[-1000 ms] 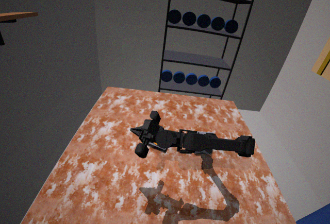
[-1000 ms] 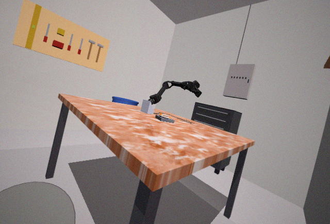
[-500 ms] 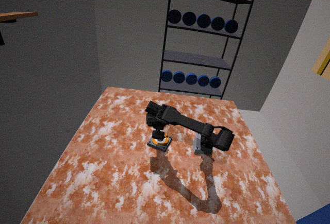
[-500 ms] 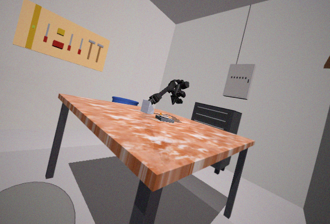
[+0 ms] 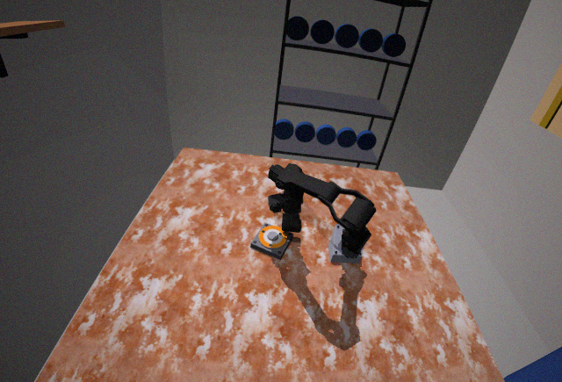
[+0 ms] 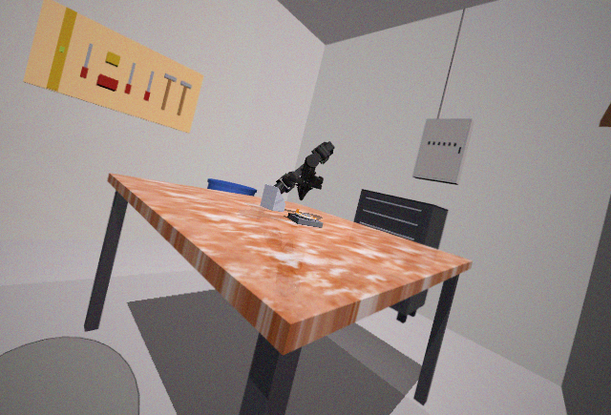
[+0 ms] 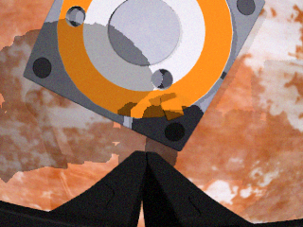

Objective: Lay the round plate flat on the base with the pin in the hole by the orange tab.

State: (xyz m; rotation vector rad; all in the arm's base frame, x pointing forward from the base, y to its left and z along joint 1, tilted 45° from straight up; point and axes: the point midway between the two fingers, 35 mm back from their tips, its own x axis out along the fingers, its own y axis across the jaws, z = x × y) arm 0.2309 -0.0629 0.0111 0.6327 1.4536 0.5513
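Note:
The round plate (image 5: 262, 239) (image 7: 218, 38), orange with a white centre, sits around the grey post (image 7: 144, 30) on the dark square base (image 6: 310, 224) (image 7: 62, 88). A thin rim gap shows on the plate's right in the wrist view; its tilt is hard to judge. The orange tab (image 6: 297, 211) (image 7: 173, 107) points toward my gripper, near one base corner. The hole (image 7: 162, 78) beside the tab is partly in shadow. I cannot make out the pin. My gripper (image 6: 302, 197) (image 7: 144, 162) is shut and empty, above the table just outside that corner, apart from the plate.
The arm's pale mount (image 5: 338, 248) (image 6: 271, 197) stands on the marbled table (image 5: 181, 323) (image 6: 335, 272) beside the base. A shelf rack with blue round items stands beyond the table's far edge. A dark drawer cabinet (image 6: 394, 213) stands beyond the table.

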